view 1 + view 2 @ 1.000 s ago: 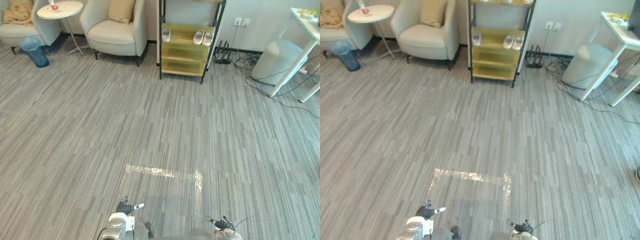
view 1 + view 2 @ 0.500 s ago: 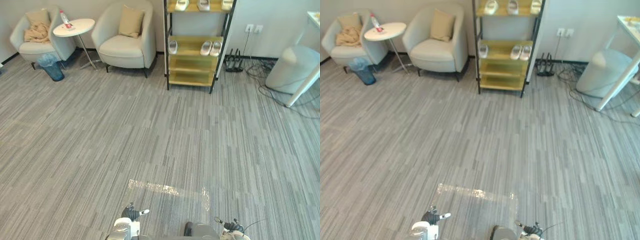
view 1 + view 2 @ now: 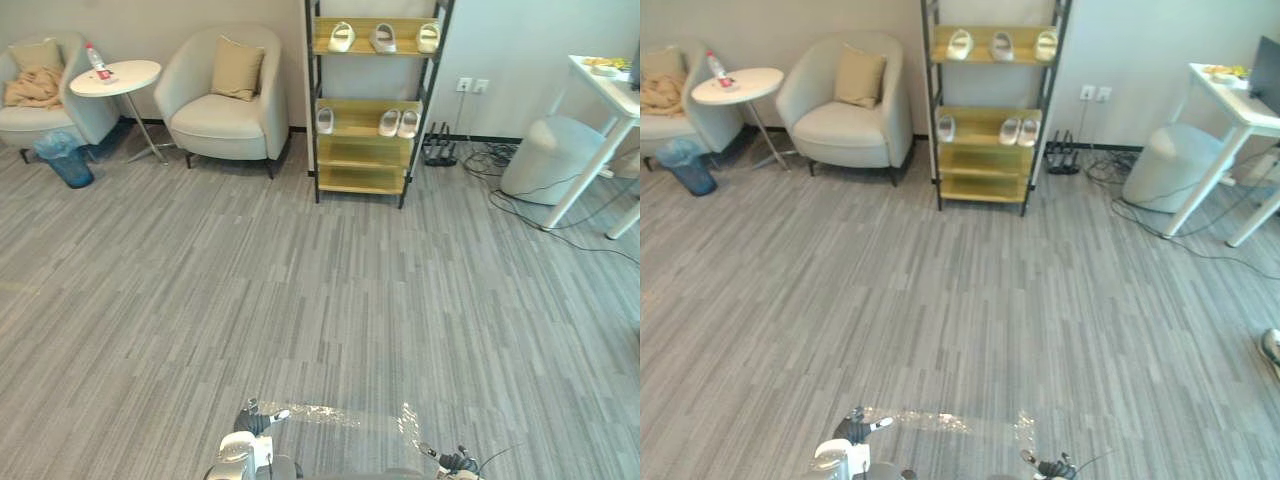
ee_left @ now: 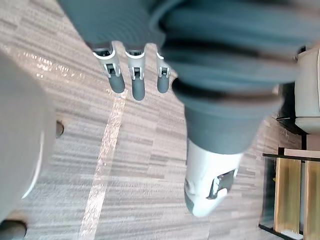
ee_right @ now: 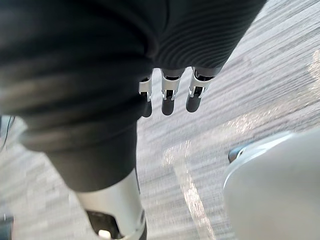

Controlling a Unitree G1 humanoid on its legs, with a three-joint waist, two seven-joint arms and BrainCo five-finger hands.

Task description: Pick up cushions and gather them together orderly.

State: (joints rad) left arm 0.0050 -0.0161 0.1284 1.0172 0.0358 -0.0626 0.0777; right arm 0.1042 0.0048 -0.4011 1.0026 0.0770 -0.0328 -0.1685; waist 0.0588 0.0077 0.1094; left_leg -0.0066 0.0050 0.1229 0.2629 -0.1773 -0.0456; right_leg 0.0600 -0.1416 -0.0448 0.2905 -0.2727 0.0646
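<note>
A tan cushion [image 3: 238, 68] leans upright against the back of the grey armchair [image 3: 215, 115] at the far wall. Another tan cushion [image 3: 36, 54] stands in the armchair at the far left, above a crumpled tan blanket [image 3: 30, 90]. Both my hands hang low near the floor, far from the chairs. My left hand [image 3: 256, 420] shows its straight fingers [image 4: 131, 79] and thumb [image 4: 209, 189] with nothing in them. The right hand [image 3: 456, 462] is the same, its fingers [image 5: 170, 94] relaxed and empty.
A black-framed shoe rack [image 3: 370, 105] with several pale shoes stands right of the armchair. A round white side table [image 3: 116, 78] with a bottle and a blue bin [image 3: 64, 162] sit between the chairs. A grey pouf [image 3: 545, 158], a white desk [image 3: 608, 95] and floor cables are at right.
The camera has moved: the view has lifted and swung, so more of the back wall and the rack's top shelf show. Both hands hang as before.
</note>
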